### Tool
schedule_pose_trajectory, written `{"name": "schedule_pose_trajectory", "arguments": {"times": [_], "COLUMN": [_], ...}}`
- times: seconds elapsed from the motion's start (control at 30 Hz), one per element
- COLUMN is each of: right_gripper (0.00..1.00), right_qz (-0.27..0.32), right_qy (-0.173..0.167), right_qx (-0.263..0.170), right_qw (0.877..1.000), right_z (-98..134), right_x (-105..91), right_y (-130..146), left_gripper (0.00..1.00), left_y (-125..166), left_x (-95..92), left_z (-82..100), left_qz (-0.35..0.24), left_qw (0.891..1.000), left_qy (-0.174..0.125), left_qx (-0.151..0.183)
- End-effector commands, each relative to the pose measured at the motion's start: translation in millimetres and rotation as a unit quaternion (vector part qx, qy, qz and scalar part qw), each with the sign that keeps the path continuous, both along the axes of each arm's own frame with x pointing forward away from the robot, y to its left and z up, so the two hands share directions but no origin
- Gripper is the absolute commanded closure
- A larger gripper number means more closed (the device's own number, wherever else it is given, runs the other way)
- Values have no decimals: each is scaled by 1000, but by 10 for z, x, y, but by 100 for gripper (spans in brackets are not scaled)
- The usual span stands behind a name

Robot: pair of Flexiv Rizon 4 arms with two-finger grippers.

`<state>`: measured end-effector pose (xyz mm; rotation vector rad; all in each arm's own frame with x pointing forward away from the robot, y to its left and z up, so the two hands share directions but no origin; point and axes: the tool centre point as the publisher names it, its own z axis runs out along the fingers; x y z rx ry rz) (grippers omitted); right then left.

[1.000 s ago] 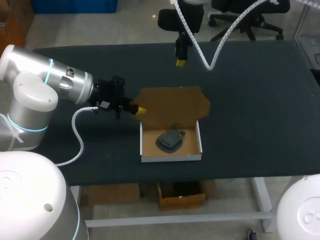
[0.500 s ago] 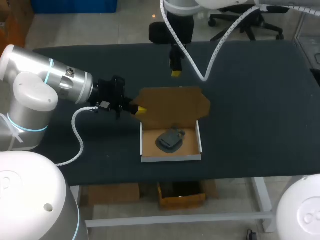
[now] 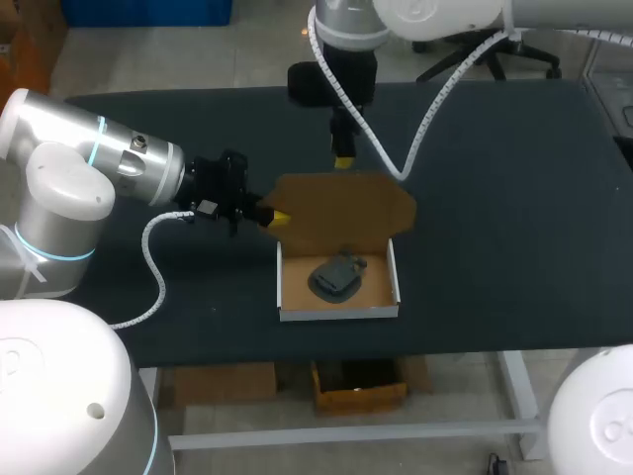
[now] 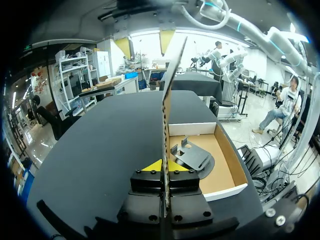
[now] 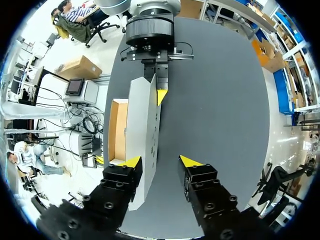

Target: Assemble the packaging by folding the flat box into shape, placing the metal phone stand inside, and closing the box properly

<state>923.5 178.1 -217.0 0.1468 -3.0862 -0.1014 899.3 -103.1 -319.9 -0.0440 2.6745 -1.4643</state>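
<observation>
A white box tray sits near the table's front edge with the dark metal phone stand lying inside it. Its brown lid stands upright behind it. My left gripper is shut on the lid's left edge; in the left wrist view the lid runs edge-on between the yellow tips of the left gripper, with the stand beside it. My right gripper hangs just above the lid's top edge, behind it. In the right wrist view the right gripper is open, one finger against the lid's white outer face.
The black table spreads wide to the right of the box and behind it. The left arm's body and its white cable occupy the left side. The right arm's cable hangs over the back of the table.
My right gripper has come down and toward me from the table's back to just above the lid's top edge. The left arm, lid and box have stayed put.
</observation>
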Motion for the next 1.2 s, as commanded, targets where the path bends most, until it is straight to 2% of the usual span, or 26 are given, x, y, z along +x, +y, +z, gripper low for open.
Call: {"name": "schedule_pose_trajectory", "arguments": {"times": [0.03,0.67,1.2], "right_gripper": [57,59,57], "right_qz": [-1,-17,-27], "right_qy": [-1,-1,5], "right_qx": [0,-5,-3], "right_qw": [1000,1000,1000], "right_z": [-38,-111,-231], "right_x": [-44,-294,-336], "right_y": [15,-6,-24], "left_gripper": [100,100,100], "left_y": [-5,-5,-5], "left_x": [-4,-4,-4], "left_z": [-16,-16,-16], "left_qz": [0,0,0], "left_qw": [1000,1000,1000], "left_qy": [-1,-1,-1], "left_qx": [-1,-1,-1]}}
